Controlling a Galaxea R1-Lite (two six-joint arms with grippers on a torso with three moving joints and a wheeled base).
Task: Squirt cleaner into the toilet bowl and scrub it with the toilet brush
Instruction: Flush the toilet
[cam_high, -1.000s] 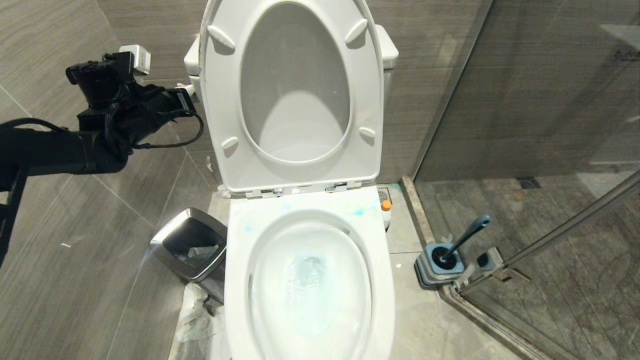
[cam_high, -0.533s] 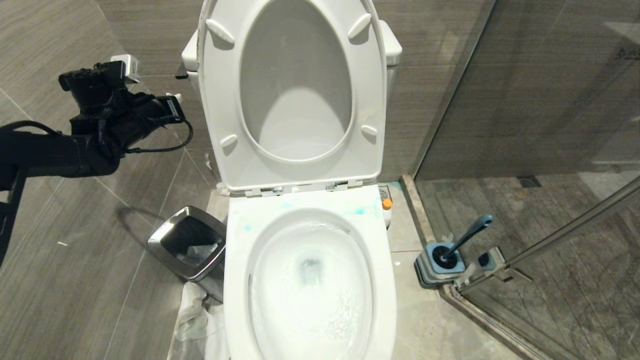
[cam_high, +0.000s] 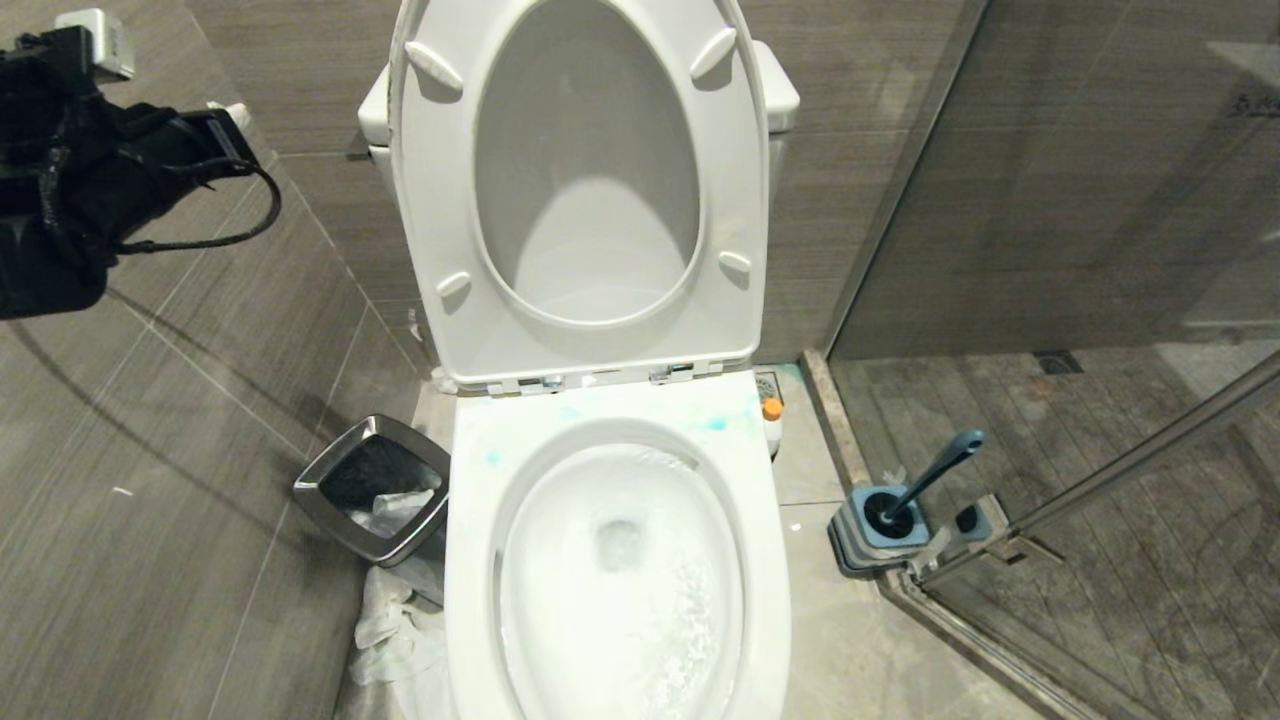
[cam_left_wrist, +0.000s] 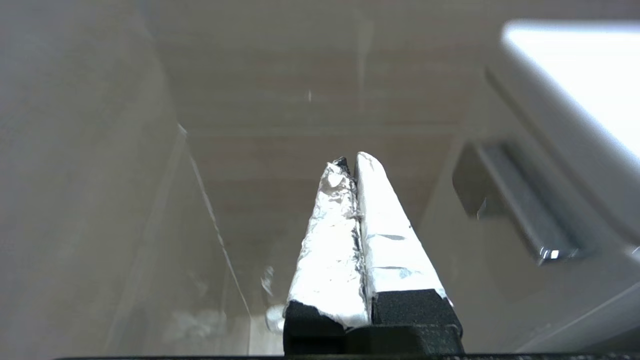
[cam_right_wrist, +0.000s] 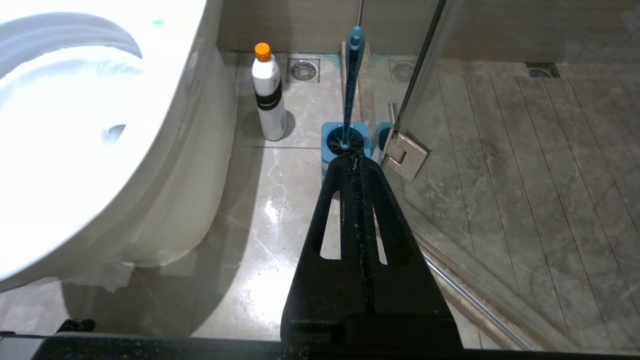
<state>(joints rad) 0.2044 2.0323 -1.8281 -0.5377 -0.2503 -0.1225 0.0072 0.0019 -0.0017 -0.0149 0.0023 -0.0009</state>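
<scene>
— How far along are you?

— The bowl (cam_high: 620, 560) swirls white with flush water; faint cleaner (cam_high: 716, 424) blots sit on its back rim. The brush (cam_right_wrist: 351, 85) stands in its holder right of the bowl, so I judge the scrubbing done.

— Your jaws?

— Left gripper (cam_left_wrist: 352, 167) clenched, empty, up left of the bowl. Right gripper (cam_right_wrist: 356, 160) clenched, empty, near the brush.

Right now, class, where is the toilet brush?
In the head view, the toilet brush stands in its holder on the floor, right of the toilet bowl, beside the glass shower door.
</scene>
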